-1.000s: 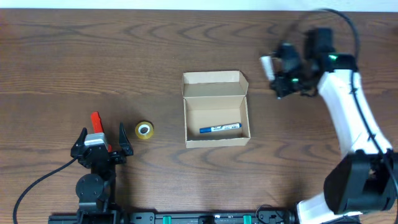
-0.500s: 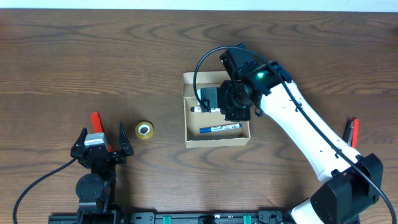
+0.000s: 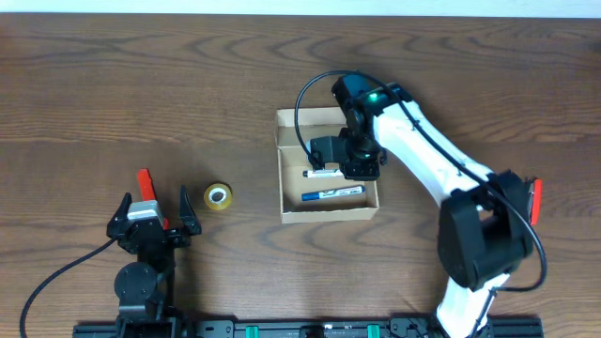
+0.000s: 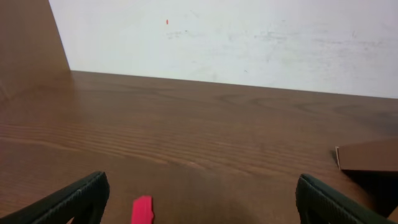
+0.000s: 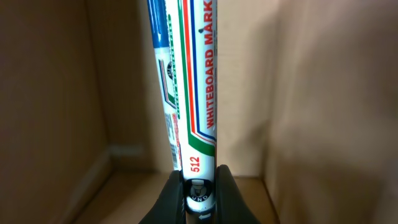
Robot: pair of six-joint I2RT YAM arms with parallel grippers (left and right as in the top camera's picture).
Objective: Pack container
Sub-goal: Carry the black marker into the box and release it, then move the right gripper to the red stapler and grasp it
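**Right gripper inside the open box, pinching a whiteboard marker**

Your container [image 3: 293,202] is a plain tan cardboard box near the middle of the table [image 3: 113,84]. Its flap lid [image 3: 319,117] is folded back on the far side, so the top is open. A blue marker [image 3: 332,194] lies flat on the floor along the near wall.

Your right gripper [image 5: 198,188] is down over the box's right half, fingers pressed onto the end of a white marker [image 3: 319,174]. That marker lies across the box, pointing at the left wall. The wrist view shows its printed barrel running straight out from the pads, with cardboard walls close on both sides. There is little room inside. The blue marker is just beside the held one on the near side, and the far wall is just behind it.

Your left gripper [image 3: 155,200] sits at the near left of the table, well apart from the box. Its fingers [image 4: 68,200] are spread wide and hold nothing. A red box cutter lies on the table below them, pointing away.

A yellow tape roll [image 3: 218,197] stands between that gripper and the box, touching neither. A second red object [image 3: 535,199] shows at the far right, partly hidden by the right arm. Bare wood runs along the whole far edge and the left side.
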